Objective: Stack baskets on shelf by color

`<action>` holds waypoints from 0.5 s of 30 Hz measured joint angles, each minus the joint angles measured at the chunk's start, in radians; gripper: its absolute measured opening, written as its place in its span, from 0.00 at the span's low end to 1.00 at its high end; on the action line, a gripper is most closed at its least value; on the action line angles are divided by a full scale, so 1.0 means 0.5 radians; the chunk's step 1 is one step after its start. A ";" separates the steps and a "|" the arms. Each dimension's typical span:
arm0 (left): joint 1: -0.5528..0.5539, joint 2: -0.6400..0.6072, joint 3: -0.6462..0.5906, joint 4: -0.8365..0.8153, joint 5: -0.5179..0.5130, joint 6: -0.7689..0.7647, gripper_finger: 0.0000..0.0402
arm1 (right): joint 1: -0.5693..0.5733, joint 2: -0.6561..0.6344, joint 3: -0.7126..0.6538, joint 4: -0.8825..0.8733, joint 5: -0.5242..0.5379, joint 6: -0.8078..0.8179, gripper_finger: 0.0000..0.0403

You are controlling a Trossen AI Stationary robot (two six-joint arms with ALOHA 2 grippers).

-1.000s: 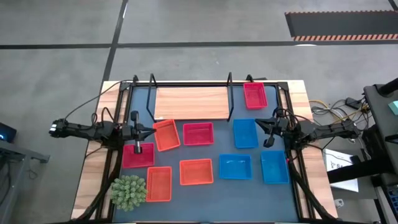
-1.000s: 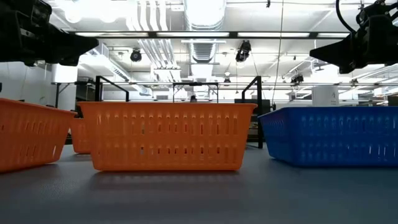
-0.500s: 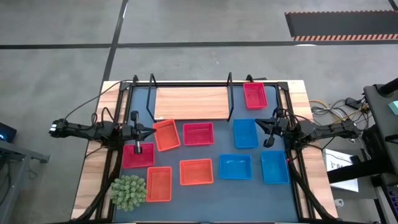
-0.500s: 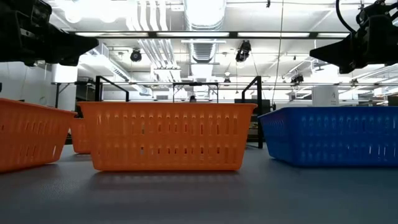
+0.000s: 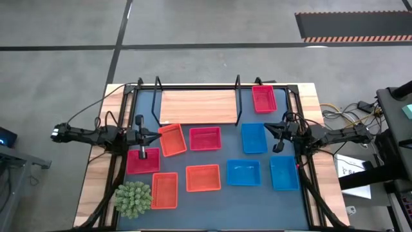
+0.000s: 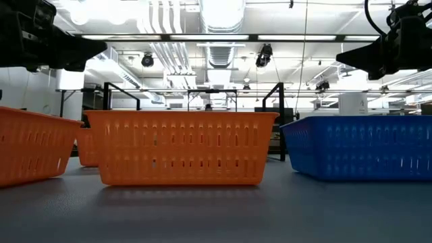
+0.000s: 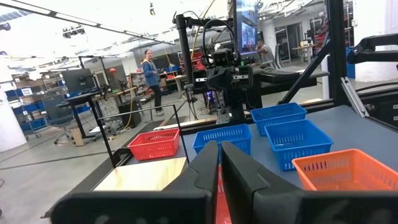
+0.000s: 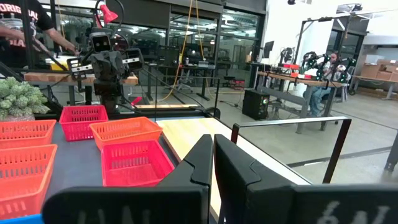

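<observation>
Several baskets stand on their bottoms on the dark-blue mat: orange baskets [image 5: 172, 139], [image 5: 203, 178], [image 5: 164, 190]; red baskets [image 5: 205, 138], [image 5: 143, 160], [image 5: 264, 98]; blue baskets [image 5: 253, 138], [image 5: 243, 172], [image 5: 284, 173]. The shelf [image 5: 198, 106] is a bare wooden board at the far edge, and the far red basket stands just right of it. My left gripper [image 5: 156, 136] [image 7: 219, 158] hangs shut above the mat beside the left orange basket. My right gripper [image 5: 268, 127] [image 8: 212, 152] hangs shut beside the far blue basket. Neither touches anything.
A green spiky plant ball [image 5: 133, 199] sits at the mat's near left corner. Black wire loops [image 5: 156, 96], [image 5: 239, 96] rise at the board's ends. Cables run along both table sides. People and workbenches show in the room beyond [image 7: 149, 65].
</observation>
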 joint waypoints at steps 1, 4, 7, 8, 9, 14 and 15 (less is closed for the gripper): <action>-0.001 0.000 0.000 0.000 0.000 0.000 0.00 | 0.000 0.000 0.000 0.000 0.000 0.000 0.02; -0.001 0.000 0.000 0.000 0.000 0.000 0.00 | 0.000 0.000 0.000 0.000 0.000 0.000 0.02; 0.000 0.001 0.000 0.001 0.000 0.000 0.00 | 0.000 -0.001 0.000 -0.001 0.000 0.000 0.02; 0.000 0.000 0.000 0.000 0.000 0.000 0.00 | 0.000 0.000 0.000 0.000 0.000 0.000 0.02; 0.000 0.000 0.000 0.000 0.000 0.000 0.00 | 0.000 0.000 0.000 -0.001 -0.001 0.000 0.02; 0.000 0.000 0.000 0.000 0.000 0.000 0.00 | 0.000 -0.001 -0.001 0.001 0.003 -0.162 0.02; 0.000 0.001 0.000 0.000 0.000 0.000 0.00 | 0.000 0.000 -0.001 0.001 0.003 -0.264 0.02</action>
